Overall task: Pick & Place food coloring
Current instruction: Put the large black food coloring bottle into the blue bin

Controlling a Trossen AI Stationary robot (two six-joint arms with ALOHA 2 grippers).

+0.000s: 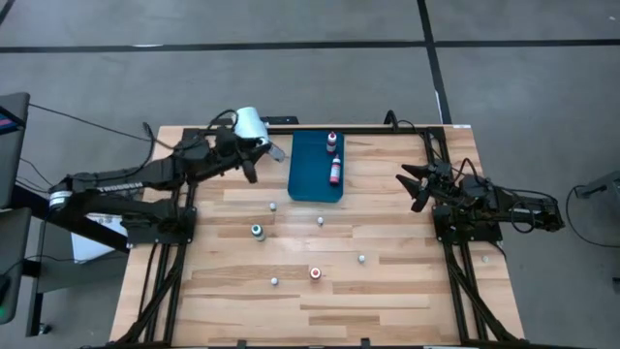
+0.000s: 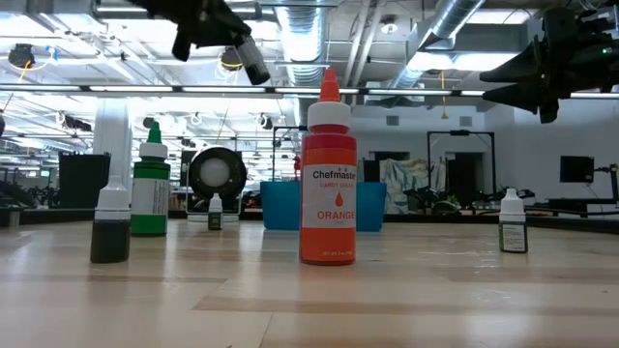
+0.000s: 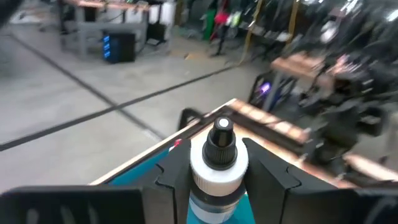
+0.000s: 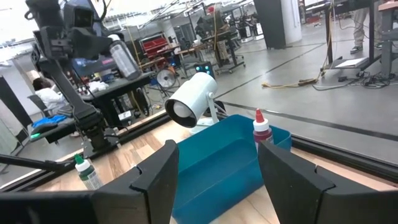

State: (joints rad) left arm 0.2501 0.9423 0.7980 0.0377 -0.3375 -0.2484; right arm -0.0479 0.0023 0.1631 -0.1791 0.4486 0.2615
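My left gripper (image 1: 249, 167) is raised just left of the blue tray (image 1: 302, 184) and shut on a small black-filled bottle with a black cap (image 3: 220, 135); the low view shows that bottle (image 2: 253, 60) tilted, high above the table. Two red-topped bottles (image 1: 332, 142) (image 1: 335, 173) are in the tray. Several more bottles stand on the table: an orange one (image 2: 327, 184), a green one (image 2: 150, 188), a dark one (image 2: 110, 224) and small whitish ones (image 1: 320, 221). My right gripper (image 1: 415, 186) hovers open near the table's right edge, touching nothing. My left gripper pinches the small bottle between its two fingers, on the body just below the white neck (image 3: 217, 177). The black cap sticks out past the fingertips (image 3: 264, 165). The bottle is lifted clear of the table and tilted.
A large white cylinder (image 1: 250, 123) stands at the far edge, left of the tray. Loose bottles are scattered over the table's middle (image 1: 258, 231) (image 1: 316, 273) (image 1: 361, 259). Black frame rails run along the table's left and right sides (image 1: 441, 252).
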